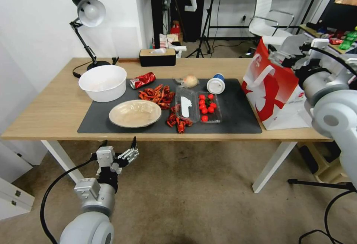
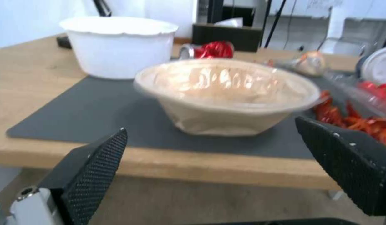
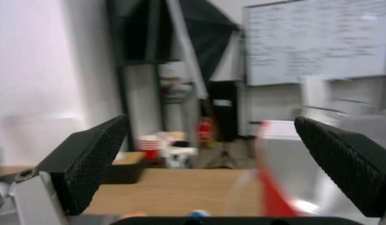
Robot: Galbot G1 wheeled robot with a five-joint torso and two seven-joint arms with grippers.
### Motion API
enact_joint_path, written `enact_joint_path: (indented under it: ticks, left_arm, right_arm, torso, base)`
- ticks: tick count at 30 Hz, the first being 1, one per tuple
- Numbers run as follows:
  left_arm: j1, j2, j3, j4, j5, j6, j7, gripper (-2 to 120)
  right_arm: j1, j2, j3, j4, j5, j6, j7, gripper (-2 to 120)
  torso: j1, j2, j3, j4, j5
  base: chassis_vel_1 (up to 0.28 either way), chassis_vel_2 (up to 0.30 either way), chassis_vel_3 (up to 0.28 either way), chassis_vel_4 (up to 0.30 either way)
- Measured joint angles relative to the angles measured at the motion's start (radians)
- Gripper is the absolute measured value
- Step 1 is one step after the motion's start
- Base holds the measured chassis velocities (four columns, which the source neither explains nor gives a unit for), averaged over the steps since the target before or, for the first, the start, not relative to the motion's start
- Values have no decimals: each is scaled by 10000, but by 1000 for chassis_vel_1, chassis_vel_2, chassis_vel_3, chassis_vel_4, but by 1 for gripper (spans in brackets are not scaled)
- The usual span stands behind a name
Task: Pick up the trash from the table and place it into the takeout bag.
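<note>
On the table's dark mat lie a beige shallow bowl, a crushed red soda can, a plastic-wrapped beige lump and a white-and-blue lidded cup on its side. The red-and-white takeout bag stands at the table's right end. My left gripper hangs open just in front of the table's front edge, facing the bowl; its fingers are apart with nothing between them. My right gripper is open above the bag's mouth, and the bag's red edge shows between its fingers.
A large white bowl sits at the mat's left rear. Red crayfish shells and a clear tray of small tomatoes lie mid-mat. A desk lamp and a tissue box stand at the back edge.
</note>
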Motion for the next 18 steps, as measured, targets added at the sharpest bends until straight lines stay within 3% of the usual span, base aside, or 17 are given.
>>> enact_joint_path:
  ticks: [1, 2, 4, 7, 9, 12, 16, 18]
  left_arm:
    - [0, -1, -17, 82, -18, -388, 227, 100]
    - [0, -1, -17, 82, -18, -388, 227, 100]
    - [-2, -3, -75, 240, 9, -1061, 616, 100]
    - [-6, -7, -108, 309, 26, -1365, 743, 100]
    - [-39, -8, -182, 630, 53, -2424, 1104, 100]
    - [-8, -39, -237, 840, 276, -3053, 1303, 100]
    - [56, -74, -283, 921, 493, -3188, 1309, 100]
    - [100, -90, -374, 1004, 820, -3269, 1275, 100]
  right_arm:
    - [-440, 22, 19, 120, -144, 580, -845, 100]
    - [-440, 22, 19, 120, -144, 580, -845, 100]
    - [-1473, 158, 18, 274, -894, 1460, -1910, 100]
    - [-1929, 253, 18, 308, -1263, 2016, -2309, 100]
    - [-3079, 511, 62, 462, -2072, 2932, -2945, 100]
    - [-4104, 827, 133, 532, -2833, 3659, -3153, 100]
    - [-4865, 1182, 162, 368, -3427, 4261, -3235, 100]
    - [-5786, 1651, 211, -77, -4268, 5120, -3173, 100]
  torso:
    - [0, 0, 0, 2, 1]
    - [0, 0, 0, 2, 1]
    - [1, 0, 0, -2, 5]
    - [0, 0, 1, -3, 6]
    - [0, 0, 1, -5, 4]
    - [-1, 1, 0, -3, -2]
    - [0, 0, -1, 0, 6]
    - [-1, 0, 0, -2, 6]
  base:
    - [0, 0, 0, 0]
    - [0, 0, 0, 0]
    - [0, 0, 0, 0]
    - [0, 0, 0, 0]
    - [0, 0, 0, 0]
    - [0, 0, 0, 0]
    - [0, 0, 0, 0]
    - [0, 0, 0, 0]
